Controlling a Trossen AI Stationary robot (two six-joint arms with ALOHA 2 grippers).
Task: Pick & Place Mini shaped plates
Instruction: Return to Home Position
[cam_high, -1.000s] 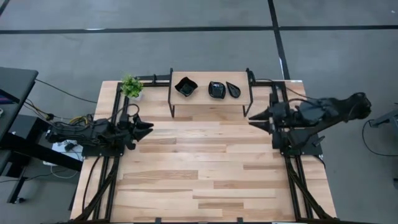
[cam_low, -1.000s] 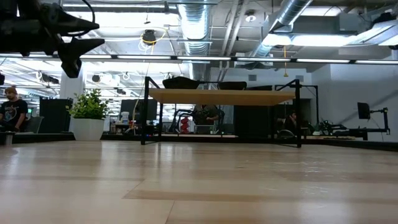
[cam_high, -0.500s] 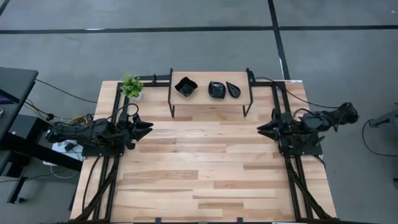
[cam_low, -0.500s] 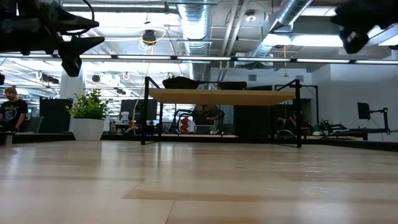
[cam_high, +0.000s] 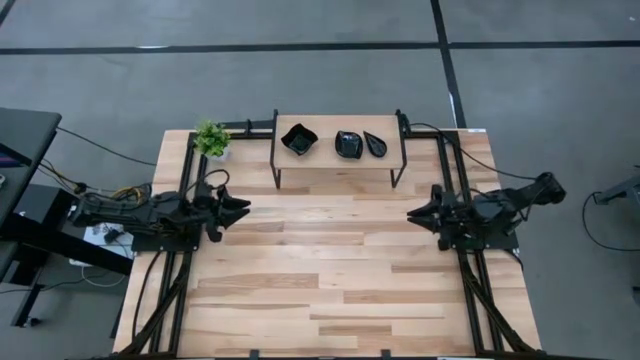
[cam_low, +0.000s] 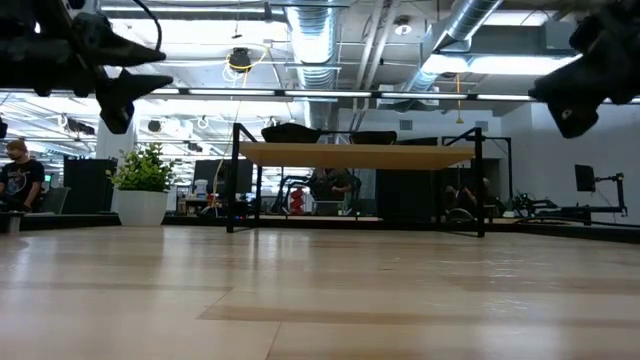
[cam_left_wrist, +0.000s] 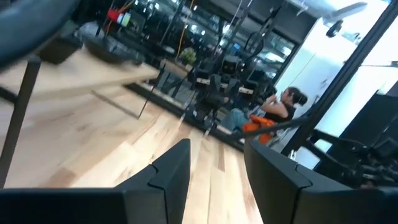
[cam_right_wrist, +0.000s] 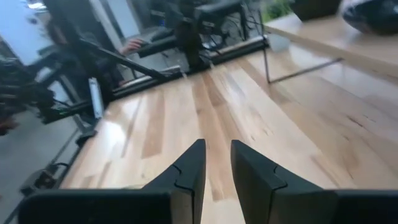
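Observation:
Three glossy black mini plates sit on top of a small raised wooden shelf (cam_high: 338, 160) at the table's far middle: a squarish wavy one (cam_high: 298, 139), a roundish one (cam_high: 348, 144) and a teardrop one (cam_high: 375, 144). In the low view they show as dark humps (cam_low: 290, 132) on the shelf top. My left gripper (cam_high: 238, 207) (cam_left_wrist: 216, 152) hovers open over the table's left side, holding nothing. My right gripper (cam_high: 412, 213) (cam_right_wrist: 216, 152) hovers over the right side, near of the shelf's right end, its fingers a little apart and holding nothing.
A small green potted plant (cam_high: 211, 139) stands at the far left corner beside the shelf. Black frame rails (cam_high: 470, 280) run along both table sides. Bare wood (cam_high: 320, 270) lies between the arms. People sit in the room beyond (cam_left_wrist: 283, 106).
My right gripper has drawn back from the shelf's right end toward the near edge and come down, entering the low view from above. My left gripper has dipped a little. The plates have stayed on the shelf.

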